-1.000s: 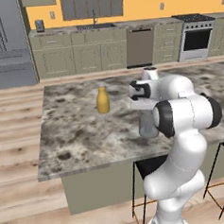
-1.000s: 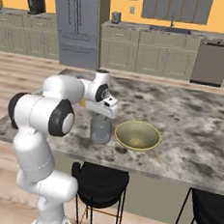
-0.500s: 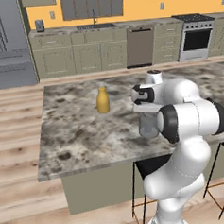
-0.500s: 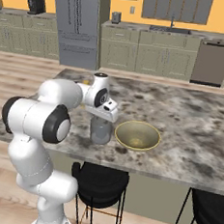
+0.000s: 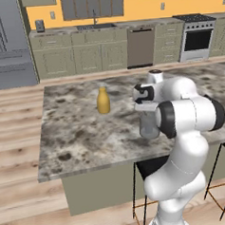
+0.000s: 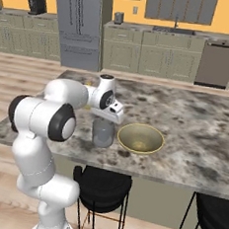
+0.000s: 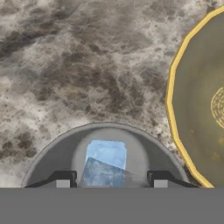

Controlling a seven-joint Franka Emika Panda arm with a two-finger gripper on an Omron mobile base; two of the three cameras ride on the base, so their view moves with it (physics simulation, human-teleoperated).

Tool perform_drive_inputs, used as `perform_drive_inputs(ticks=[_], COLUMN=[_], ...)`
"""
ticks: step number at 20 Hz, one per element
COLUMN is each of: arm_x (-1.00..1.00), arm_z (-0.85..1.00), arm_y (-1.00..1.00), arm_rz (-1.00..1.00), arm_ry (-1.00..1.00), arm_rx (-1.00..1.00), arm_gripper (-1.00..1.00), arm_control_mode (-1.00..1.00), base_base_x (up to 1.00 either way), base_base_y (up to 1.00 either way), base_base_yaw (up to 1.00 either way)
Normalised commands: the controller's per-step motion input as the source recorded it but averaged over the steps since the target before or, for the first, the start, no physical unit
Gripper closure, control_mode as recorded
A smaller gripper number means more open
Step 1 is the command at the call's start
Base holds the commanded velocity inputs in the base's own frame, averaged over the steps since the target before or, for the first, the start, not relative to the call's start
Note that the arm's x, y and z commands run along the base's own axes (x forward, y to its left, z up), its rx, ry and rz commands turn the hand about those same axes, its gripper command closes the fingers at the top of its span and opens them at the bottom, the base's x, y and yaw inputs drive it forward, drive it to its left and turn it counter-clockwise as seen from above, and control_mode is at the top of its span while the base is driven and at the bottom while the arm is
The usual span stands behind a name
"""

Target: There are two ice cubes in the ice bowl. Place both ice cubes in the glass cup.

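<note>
the pincer (image 7: 111,181) hangs directly over the cup (image 7: 107,155), pointing straight down into its mouth. in the hand view its two dark fingertips (image 7: 62,179) stand apart at either side of the cup's opening, and a pale blue ice cube (image 7: 101,173) sits between them; a second cube (image 7: 107,154) lies just past it at the cup's bottom. the nearer cube is not pinched but already lying loose in the cup, so the pincer's grip is empty, and its jaws are set wide open.

the cup (image 6: 103,132) stands upright on the marbled tabletop (image 6: 194,129), just beside the bowl (image 6: 140,138), close but apart. the bowl (image 7: 199,100) is yellow-green with a bright rim. from the left base view the cup (image 5: 148,127) is partly hidden behind the arm's elbow, with the hand right above it.

a yellow bottle (image 5: 102,100) stands upright on the tabletop (image 5: 77,131), well apart from the cup, further along toward the left end. two black stools (image 6: 101,184) stand under the tabletop's near edge.
</note>
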Motion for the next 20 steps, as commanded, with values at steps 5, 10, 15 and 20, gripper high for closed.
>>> perform_drive_inputs(ticks=[5,10,15,20], arm_x=[0.13,0.0,-0.52,-1.0], arm_z=[0.0,0.1,0.65,0.04], arm_y=[0.0,0.0,0.18,0.92], arm_rz=[0.0,-0.01,0.0,0.02], arm_ry=[0.0,0.0,-0.14,-0.19], arm_rx=[0.0,0.0,-0.01,-0.17], arm_gripper=[-1.0,-1.0,-1.0,-1.0], arm_control_mode=[-1.0,-1.0,-1.0,-1.0], base_base_x=[0.0,0.0,0.0,0.0], base_base_y=[0.0,0.0,0.0,0.0], base_base_yaw=[0.0,0.0,0.0,0.0])
